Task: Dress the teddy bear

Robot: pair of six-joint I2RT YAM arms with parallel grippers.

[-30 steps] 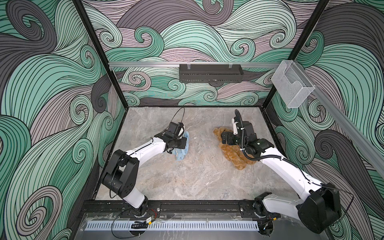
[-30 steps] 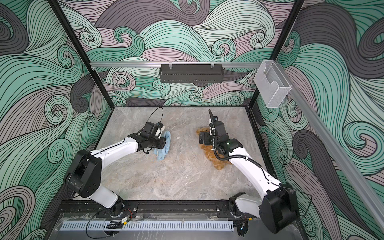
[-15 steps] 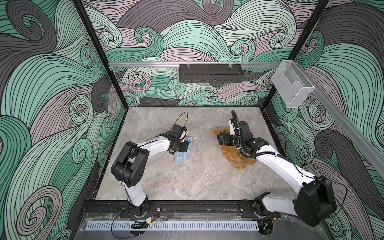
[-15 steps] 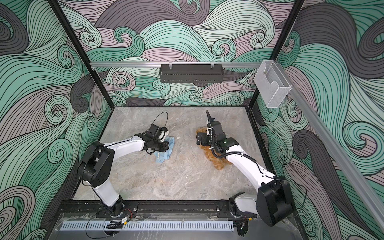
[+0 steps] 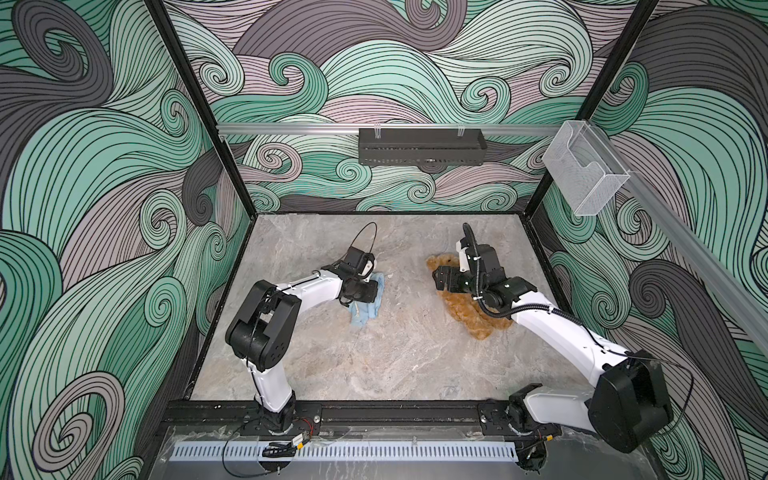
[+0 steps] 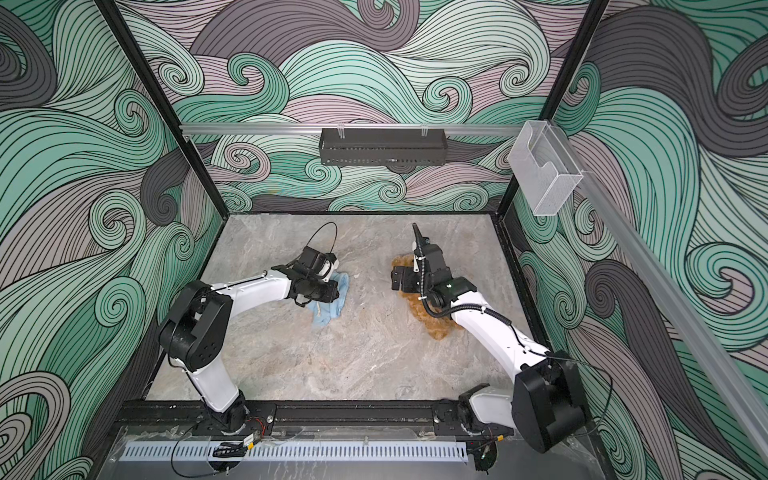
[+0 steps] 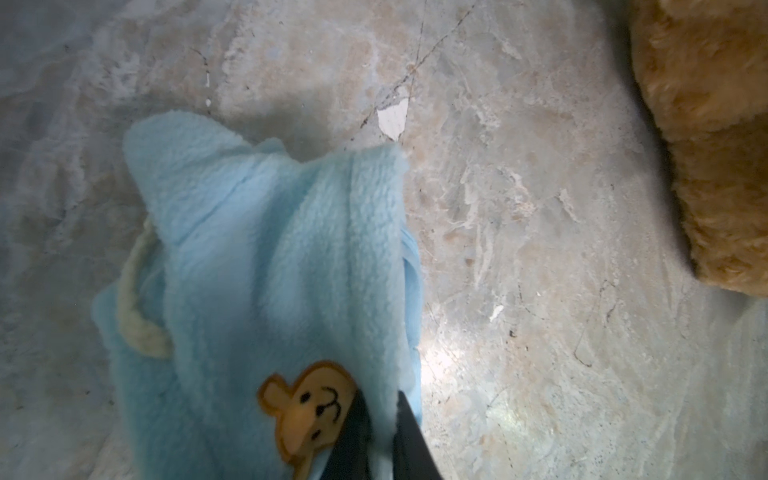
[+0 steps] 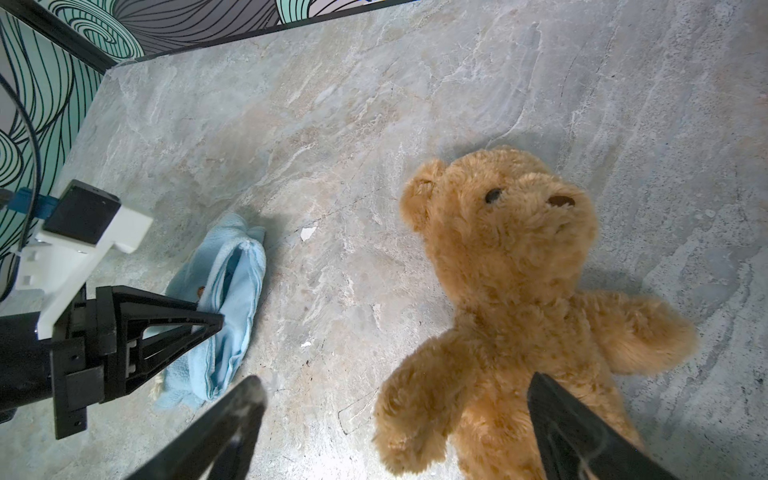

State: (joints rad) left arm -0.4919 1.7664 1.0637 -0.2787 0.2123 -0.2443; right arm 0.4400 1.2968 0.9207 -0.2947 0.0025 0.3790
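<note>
Since a second ago, the teddy bear (image 8: pixel 511 266) has stayed put, while our right end effector (image 8: pixel 395 380) has shifted a little across it toward the garment side. Our left arm has also drawn its elbow in closer.

We see the bear flat on its back on the bench (image 5: pixel 374 365), face up with both arms spread, in the half where our right arm works. Our right end effector hangs over the bear's upper body with its jaws spread as wide as they go and nothing between them. One of its fingers (image 8: pixel 582 436) shows in front of the bear's torso. The other is over bare bench just beside the bear's outstretched arm. We cannot tell whether either finger touches the fur.

Well apart from the bear, out past that same outstretched arm, the light-blue fleece garment (image 7: pixel 270 249) lies crumpled on the bench. Our left end effector (image 7: pixel 379 401) is down on the garment. Its jaws are drawn almost together with a fold of the fleece pinched between them, right beside the brown bear patch (image 7: pixel 307 411). A cream cord (image 7: pixel 133 316) runs along the edge of the garment that lies farther from the bear.
</note>
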